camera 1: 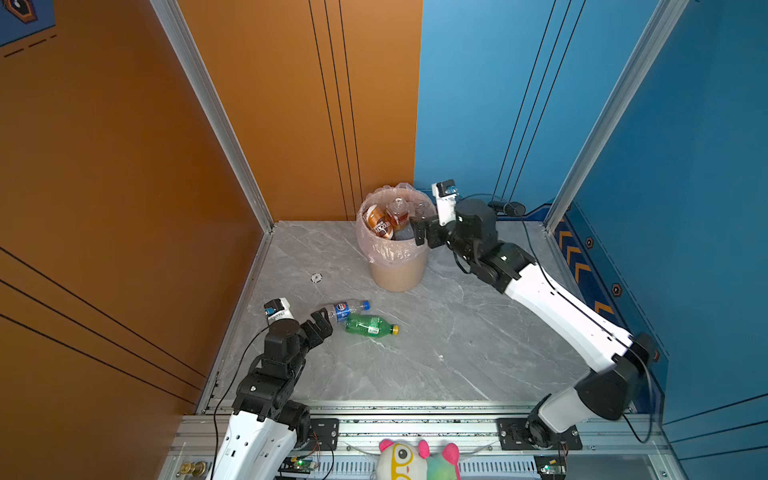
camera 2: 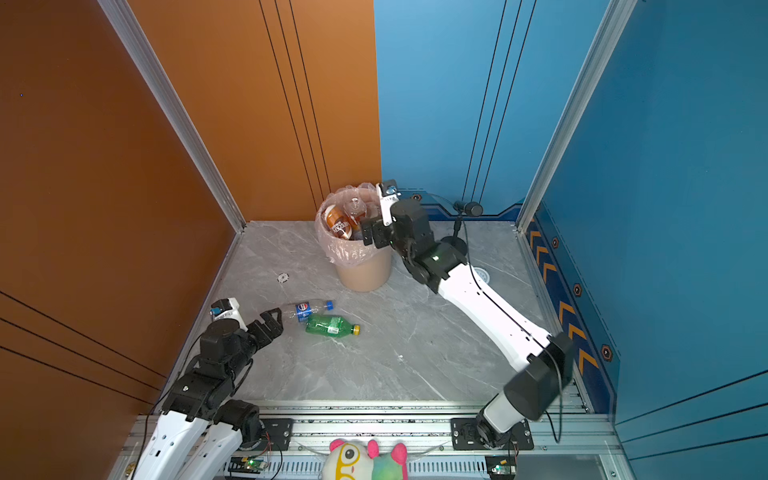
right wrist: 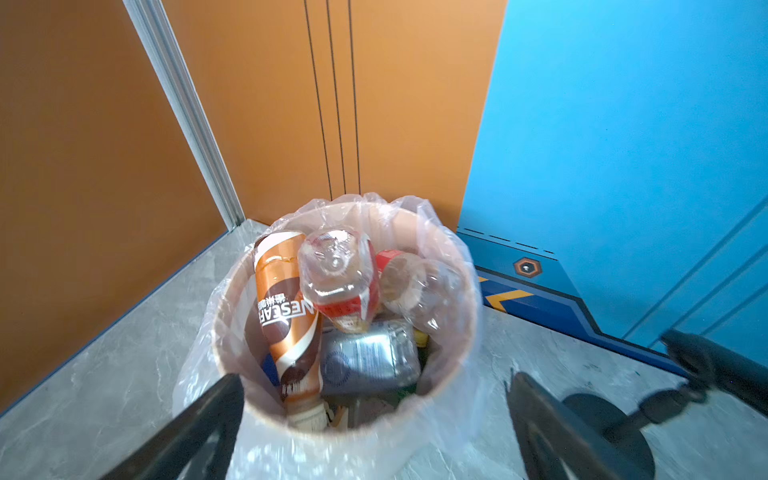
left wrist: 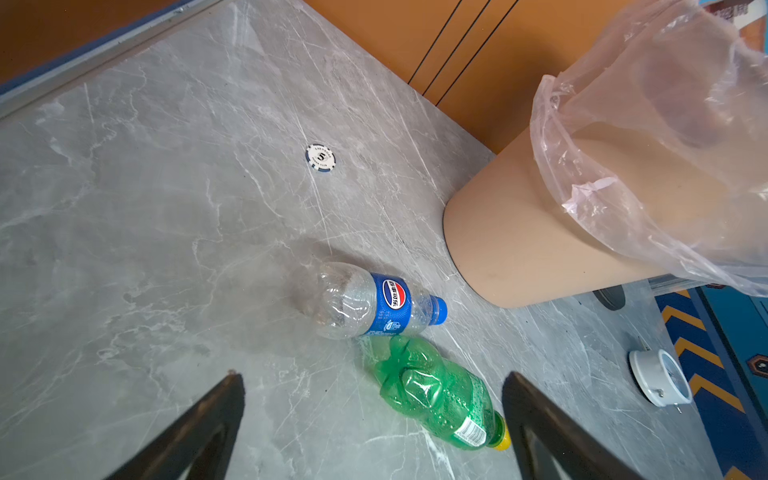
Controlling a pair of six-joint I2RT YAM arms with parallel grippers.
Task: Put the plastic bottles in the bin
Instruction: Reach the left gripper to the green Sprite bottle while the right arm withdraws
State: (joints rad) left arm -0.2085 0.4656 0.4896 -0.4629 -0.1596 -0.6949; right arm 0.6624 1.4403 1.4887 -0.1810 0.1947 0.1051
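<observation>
Plastic bottles (camera 2: 332, 325): I count two on the grey marble table (camera 1: 457, 353), lying on their sides at lower centre-left in both top views; the others I can see are inside the bin.

Reading left to right: the left gripper (camera 1: 322, 323) hovers low at lower left, jaws spread wide with nothing between them, tips just beside the base of the clear blue-labelled bottle (camera 1: 345, 309). The green bottle (camera 1: 370, 325) lies just below and right of it, yellow cap pointing right; I cannot tell whether the two touch. A small round white token (camera 1: 316, 277) sits above them, apart.

The bin (camera 1: 399, 274) stands upright at upper centre near the back wall, lined with a clear bag. In the right wrist view it holds a brown coffee bottle (right wrist: 286, 316), a clear red-labelled bottle (right wrist: 340, 286) and more beneath. The right gripper (camera 1: 423, 235) hangs over the bin's right rim, jaws spread wide, empty.
</observation>
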